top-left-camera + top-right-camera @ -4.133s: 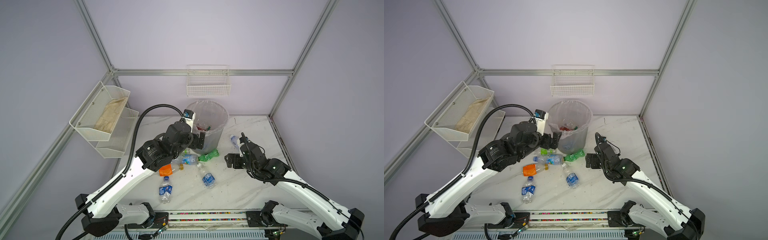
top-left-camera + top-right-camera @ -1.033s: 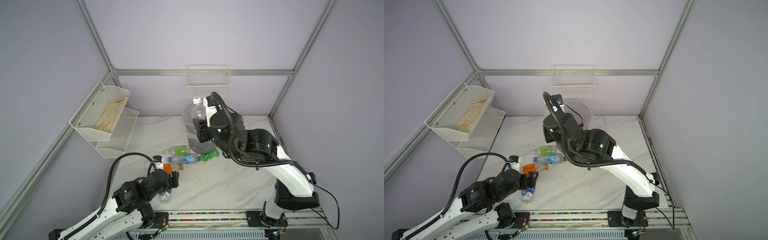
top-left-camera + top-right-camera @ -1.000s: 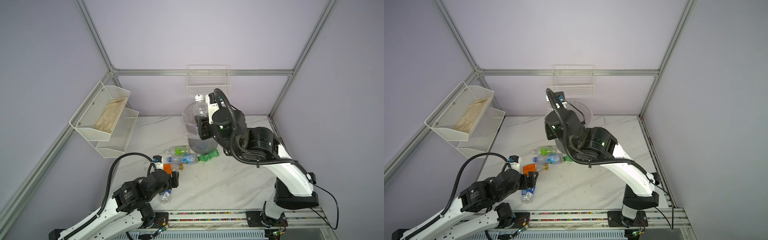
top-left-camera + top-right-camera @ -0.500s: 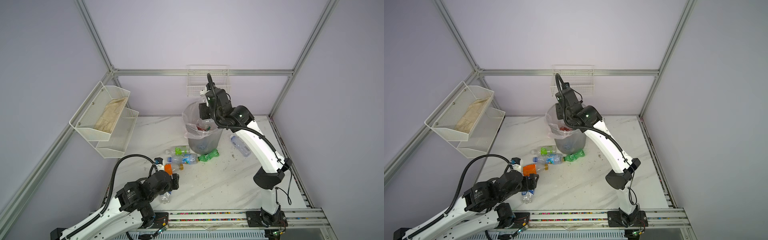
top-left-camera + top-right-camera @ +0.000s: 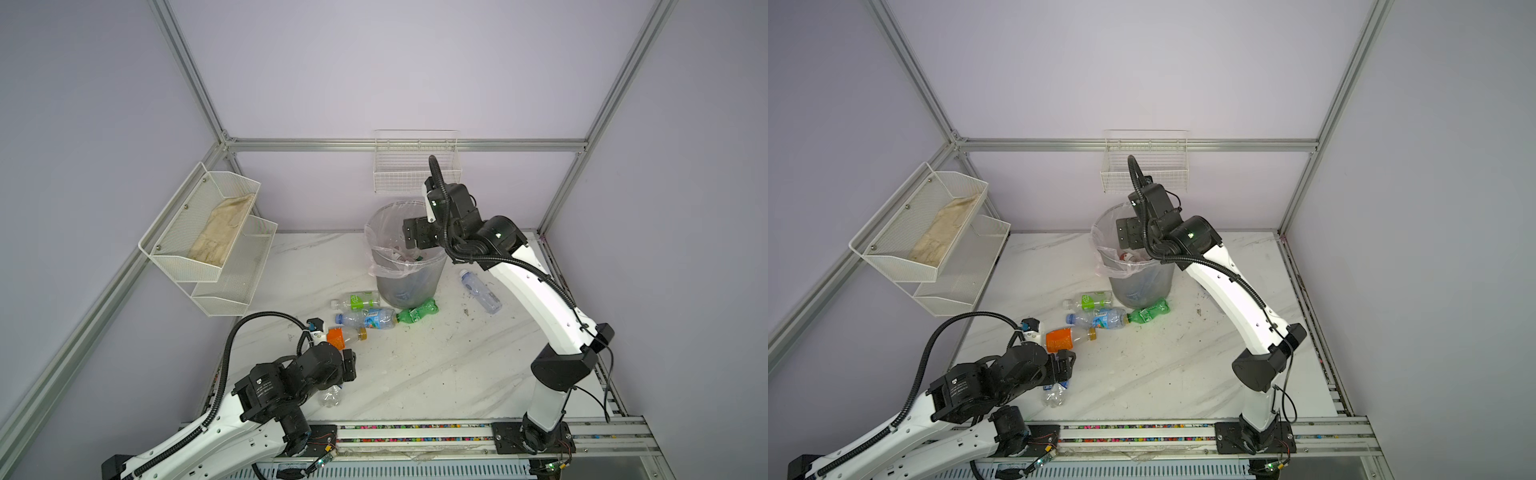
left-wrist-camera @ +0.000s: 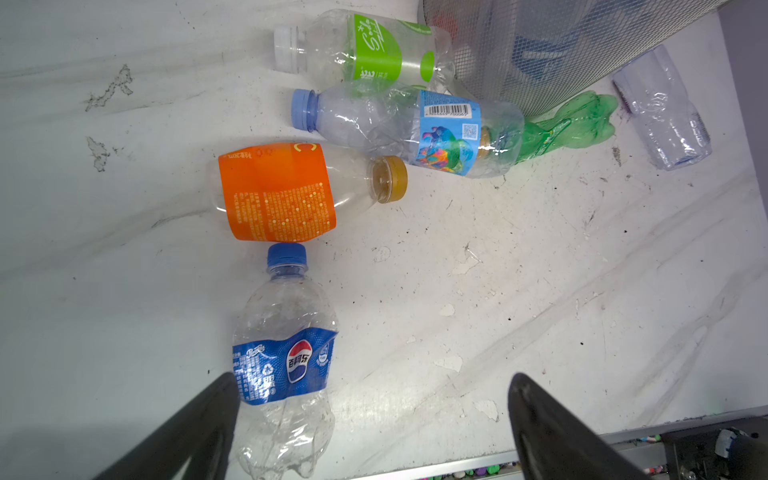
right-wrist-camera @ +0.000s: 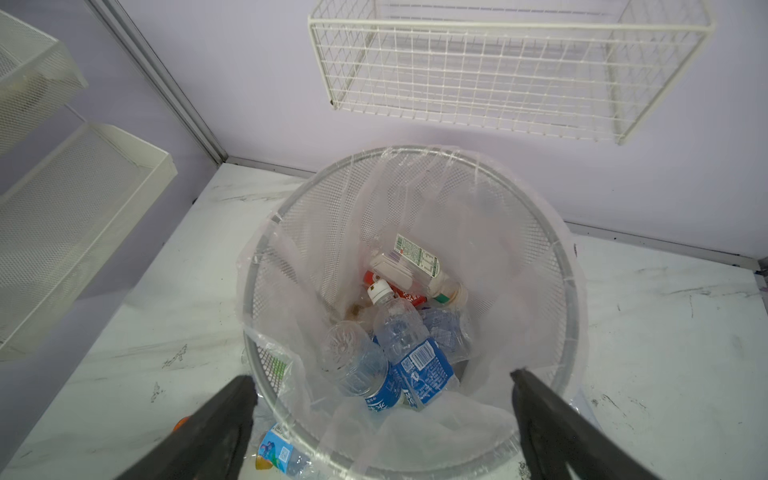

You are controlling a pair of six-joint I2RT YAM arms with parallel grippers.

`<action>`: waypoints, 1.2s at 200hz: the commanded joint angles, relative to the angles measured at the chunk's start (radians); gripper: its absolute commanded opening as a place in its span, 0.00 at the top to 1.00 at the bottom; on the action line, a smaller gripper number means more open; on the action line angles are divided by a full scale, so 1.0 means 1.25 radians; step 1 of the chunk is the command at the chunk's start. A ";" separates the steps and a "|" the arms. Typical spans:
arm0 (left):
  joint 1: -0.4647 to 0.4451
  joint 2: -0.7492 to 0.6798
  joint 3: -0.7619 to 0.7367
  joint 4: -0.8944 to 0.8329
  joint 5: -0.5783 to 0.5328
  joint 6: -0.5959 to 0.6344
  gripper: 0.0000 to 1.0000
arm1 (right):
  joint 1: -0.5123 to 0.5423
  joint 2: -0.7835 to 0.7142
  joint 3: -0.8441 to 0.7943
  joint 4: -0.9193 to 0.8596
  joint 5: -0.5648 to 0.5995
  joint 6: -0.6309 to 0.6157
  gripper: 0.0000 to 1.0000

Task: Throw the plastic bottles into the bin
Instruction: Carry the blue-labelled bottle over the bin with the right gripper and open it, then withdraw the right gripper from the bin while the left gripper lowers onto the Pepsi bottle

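Note:
The grey bin [image 5: 405,282] with its clear liner stands at the back of the table. My right gripper [image 5: 417,239] hangs open and empty over its mouth. In the right wrist view [image 7: 380,382] several plastic bottles [image 7: 411,353] lie at the bottom of the bin. My left gripper [image 6: 374,380] is open low over the table's front left. A crushed blue-labelled bottle [image 6: 286,357] lies on the table below its fingers. Beyond it lie an orange-labelled bottle [image 6: 278,191], a blue-capped bottle [image 6: 415,129], a green-labelled bottle [image 6: 365,50] and an all-green bottle [image 5: 417,312].
A clear bottle [image 5: 480,291] lies to the right of the bin, under the right arm. A white wire basket [image 5: 415,170] hangs on the back wall above the bin. Two white mesh trays [image 5: 208,232] are fixed to the left wall.
My right gripper has opened above the bin and the bottle it carried is gone from its jaws. The left gripper has come down low over the blue-labelled bottle.

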 commanded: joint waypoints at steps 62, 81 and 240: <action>-0.001 0.065 -0.124 0.031 0.033 -0.102 0.03 | 0.001 -0.213 -0.315 0.114 0.001 0.040 0.02; -0.001 0.083 -0.144 0.046 0.038 -0.106 0.02 | 0.001 -0.248 -0.376 0.129 0.001 0.048 0.03; 0.054 0.181 -0.293 0.250 0.095 -0.096 0.36 | 0.001 -0.429 -0.667 0.185 0.016 0.129 0.03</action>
